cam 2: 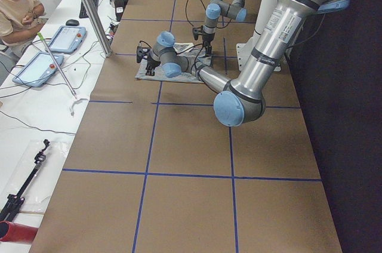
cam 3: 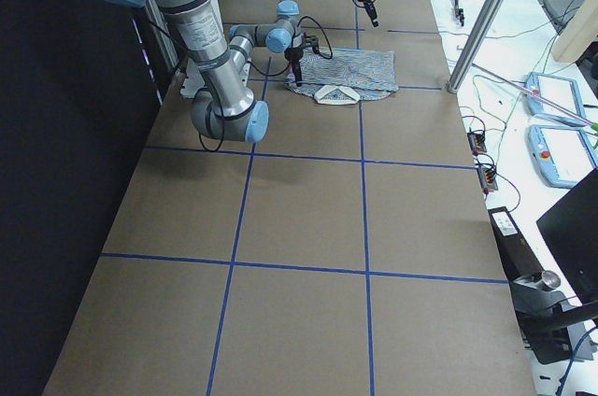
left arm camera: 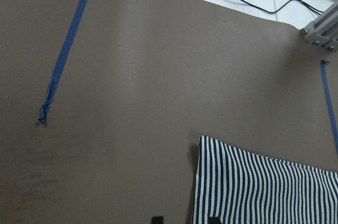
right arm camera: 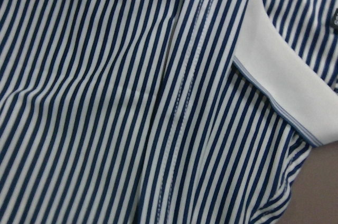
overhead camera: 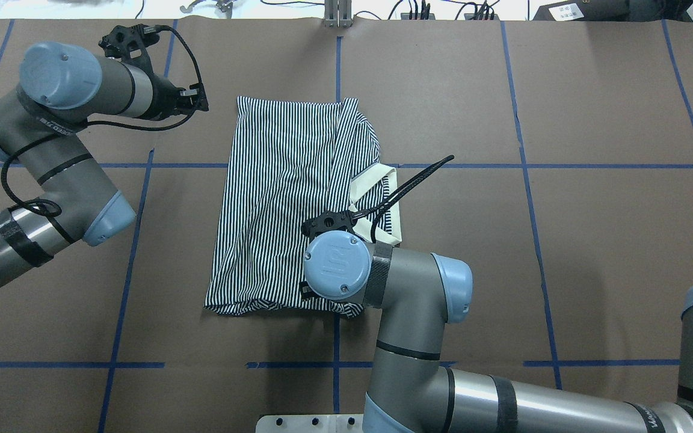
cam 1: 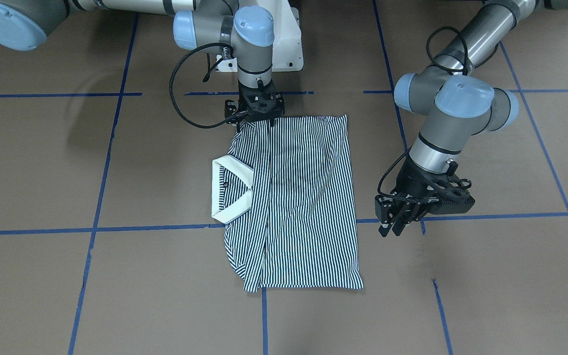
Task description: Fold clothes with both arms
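Shirt [cam 1: 303, 197] on table [cam 1: 486, 296], right tool [cam 1: 257, 114] at its robot-side edge, perhaps touching, left tool [cam 1: 393, 223] apart

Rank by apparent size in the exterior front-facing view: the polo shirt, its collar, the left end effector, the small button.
1. Striped polo shirt
2. Left end effector, but it is raised nearer the camera, so unsure against the collar
3. Cream collar
4. Button

Left arm [overhead camera: 62, 174]: I see grey tubing with light-blue caps.
Right arm [overhead camera: 408, 313]: same grey, with a black band.
Cables [cam 1: 170, 91]: black loops.
Base [cam 1: 287, 49]: white, bolted.
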### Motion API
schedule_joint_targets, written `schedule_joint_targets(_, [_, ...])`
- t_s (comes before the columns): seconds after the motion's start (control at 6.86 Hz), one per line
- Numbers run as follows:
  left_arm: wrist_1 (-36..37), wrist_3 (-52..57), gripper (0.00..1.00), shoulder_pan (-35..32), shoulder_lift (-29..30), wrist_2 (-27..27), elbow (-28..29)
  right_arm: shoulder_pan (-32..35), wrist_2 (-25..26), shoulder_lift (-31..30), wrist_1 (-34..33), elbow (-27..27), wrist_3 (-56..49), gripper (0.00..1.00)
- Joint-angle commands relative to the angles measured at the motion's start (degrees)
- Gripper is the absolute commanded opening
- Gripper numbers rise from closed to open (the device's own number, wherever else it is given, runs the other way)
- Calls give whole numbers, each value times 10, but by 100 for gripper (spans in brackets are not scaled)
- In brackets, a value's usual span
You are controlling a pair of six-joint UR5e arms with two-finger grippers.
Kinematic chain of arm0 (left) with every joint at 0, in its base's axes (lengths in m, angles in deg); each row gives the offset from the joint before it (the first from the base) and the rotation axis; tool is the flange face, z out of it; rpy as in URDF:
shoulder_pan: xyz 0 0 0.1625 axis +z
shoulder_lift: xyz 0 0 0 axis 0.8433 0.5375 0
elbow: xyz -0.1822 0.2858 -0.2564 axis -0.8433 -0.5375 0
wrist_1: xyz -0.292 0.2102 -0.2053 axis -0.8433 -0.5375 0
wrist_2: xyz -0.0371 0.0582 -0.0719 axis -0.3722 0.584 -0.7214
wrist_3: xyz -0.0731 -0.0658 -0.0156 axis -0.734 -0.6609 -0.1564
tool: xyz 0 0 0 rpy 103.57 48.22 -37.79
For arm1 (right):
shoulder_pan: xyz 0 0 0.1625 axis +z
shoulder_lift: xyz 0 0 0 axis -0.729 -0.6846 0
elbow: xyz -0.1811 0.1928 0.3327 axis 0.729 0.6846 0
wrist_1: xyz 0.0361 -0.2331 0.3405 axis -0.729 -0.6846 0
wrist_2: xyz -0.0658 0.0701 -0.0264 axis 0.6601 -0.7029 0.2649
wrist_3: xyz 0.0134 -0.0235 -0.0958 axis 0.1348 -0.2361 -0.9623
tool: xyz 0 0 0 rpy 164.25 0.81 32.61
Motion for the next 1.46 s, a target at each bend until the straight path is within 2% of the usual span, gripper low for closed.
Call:
schedule_joint_targets(0.0, [1,0,42,1,-6,0,-7,-1,0,-2,-6,0,-14,100])
schedule_joint_targets(0.44, [1,0,42,0,-9,1,-14,3,2,-25,-34,-22,-45,100])
schedule_joint_targets(0.87, [1,0,42,1,-9,0,-16,20,0,-123,-40,-102,-76,100])
schedule_joint_targets(1.02, [1,1,42,0,-9,1,-18,19,-1,-125,-41,-112,-76,100])
schedule_joint_targets(1.31, [1,1,42,0,-13,-1,-20,33,2,-84,-41,-108,-76,100])
